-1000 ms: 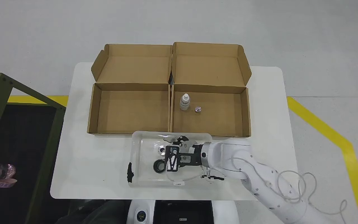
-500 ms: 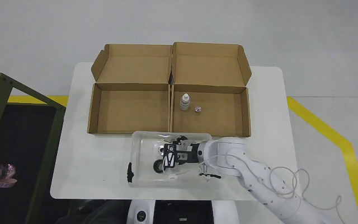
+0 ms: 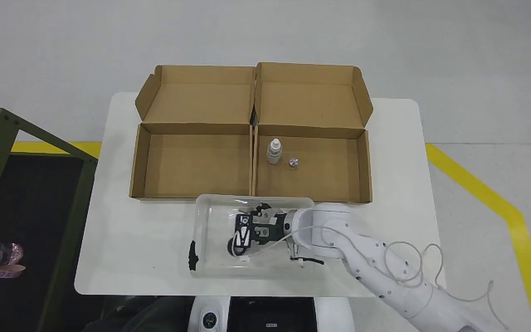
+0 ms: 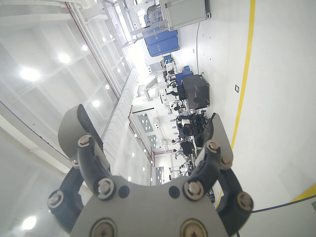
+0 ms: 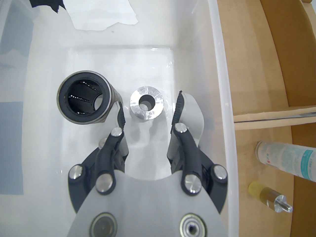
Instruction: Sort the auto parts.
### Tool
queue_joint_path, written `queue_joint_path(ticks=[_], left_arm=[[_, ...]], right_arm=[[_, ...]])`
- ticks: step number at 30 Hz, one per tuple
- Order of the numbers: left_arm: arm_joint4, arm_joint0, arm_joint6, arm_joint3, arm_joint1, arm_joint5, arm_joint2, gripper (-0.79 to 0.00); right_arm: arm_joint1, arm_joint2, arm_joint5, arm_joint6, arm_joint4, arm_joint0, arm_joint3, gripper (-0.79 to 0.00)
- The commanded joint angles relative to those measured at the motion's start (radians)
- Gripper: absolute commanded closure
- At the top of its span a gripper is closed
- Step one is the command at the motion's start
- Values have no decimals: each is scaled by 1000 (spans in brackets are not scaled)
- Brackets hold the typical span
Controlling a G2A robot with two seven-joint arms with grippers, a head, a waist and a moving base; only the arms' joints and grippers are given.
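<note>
My right gripper (image 5: 149, 110) is down inside the clear plastic bin (image 5: 222, 75), open. A small silver bushing (image 5: 147, 106) stands on end between its fingers (image 5: 178, 107), with a gap on each side. A black-and-steel linear bearing (image 5: 84, 97) lies right beside one fingertip. In the top view the right gripper (image 3: 243, 232) is at the middle-left of the bin (image 3: 203, 241), with the bearing (image 3: 235, 246) just beside it. My left gripper (image 4: 148, 122) is open with nothing in it and points up at the room.
Two open cardboard boxes sit behind the bin: the left box (image 3: 192, 162) and the right box (image 3: 332, 170), which holds a white bottle (image 3: 275, 151) and a small metal-tipped part (image 3: 292, 163). A piece of black tape is stuck on the bin's left wall. Dark parts (image 3: 264, 206) of my right gripper show at its far side.
The right gripper has slid leftward inside the bin, arriving beside the bearing. The boxes and their contents have not moved.
</note>
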Motion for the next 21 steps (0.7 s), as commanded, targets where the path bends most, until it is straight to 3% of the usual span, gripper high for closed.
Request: queue_joint_path(ticks=[1,15,17,19,21], left_arm=[[0,0,0,0,0,0,0,-785],[0,0,0,0,0,0,0,-785],[0,0,0,0,0,0,0,-785],[0,0,0,0,0,0,0,-785],[0,0,0,0,0,0,0,-785]], right_arm=[[-6,-9,3,-2,2,10,12,-379],[-52,-68,15,-7,12,68,124,-339],[-55,-70,11,-8,16,68,131,-246],[-58,-72,3,-11,19,68,129,-83],[-59,-71,-4,-10,21,67,122,0]])
